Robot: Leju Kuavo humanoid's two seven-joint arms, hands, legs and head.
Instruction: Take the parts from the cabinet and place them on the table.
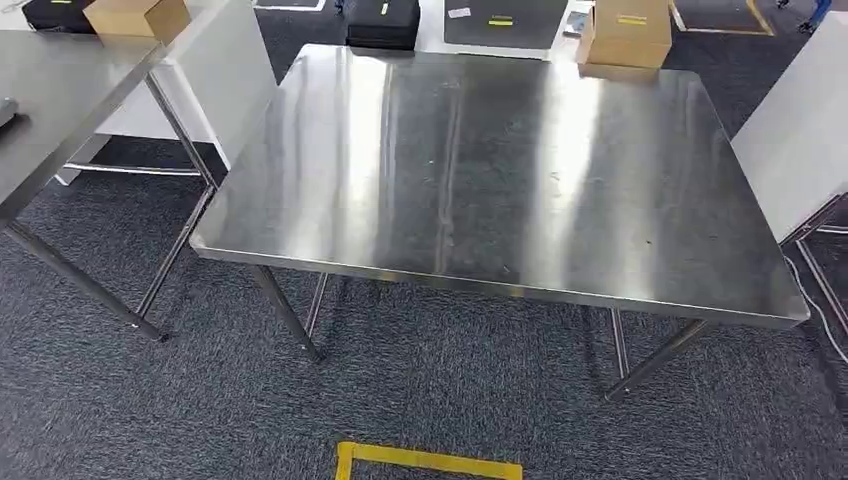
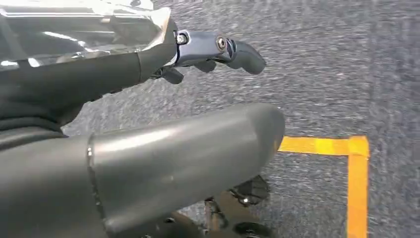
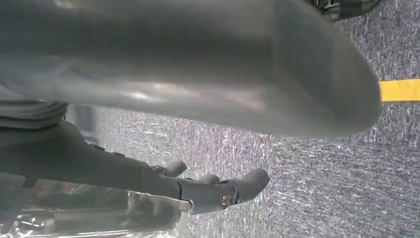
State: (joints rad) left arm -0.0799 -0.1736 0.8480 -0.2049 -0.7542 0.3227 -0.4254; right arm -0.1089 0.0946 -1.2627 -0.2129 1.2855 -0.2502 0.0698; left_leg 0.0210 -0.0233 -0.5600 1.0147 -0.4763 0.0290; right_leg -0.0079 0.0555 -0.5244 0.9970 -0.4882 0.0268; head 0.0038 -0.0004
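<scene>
On each robot hand was a clear plastic cover; left robot hand [image 2: 148, 54] was empty, right robot hand [image 3: 163, 186] too, arms hanging over carpet. At frame centre stood the steel bench [image 1: 500, 170], the parts' likely destination.

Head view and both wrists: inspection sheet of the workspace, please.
Surface: steel table, shiny, streaked with reflections.
Job's things: none in view.
Clutter: nothing seen.
Hands: both over carpet; both empty.
Cables: white cable on the floor right of the table.
Surroundings: side table to the left; cardboard box and black case beyond; yellow floor tape.
</scene>
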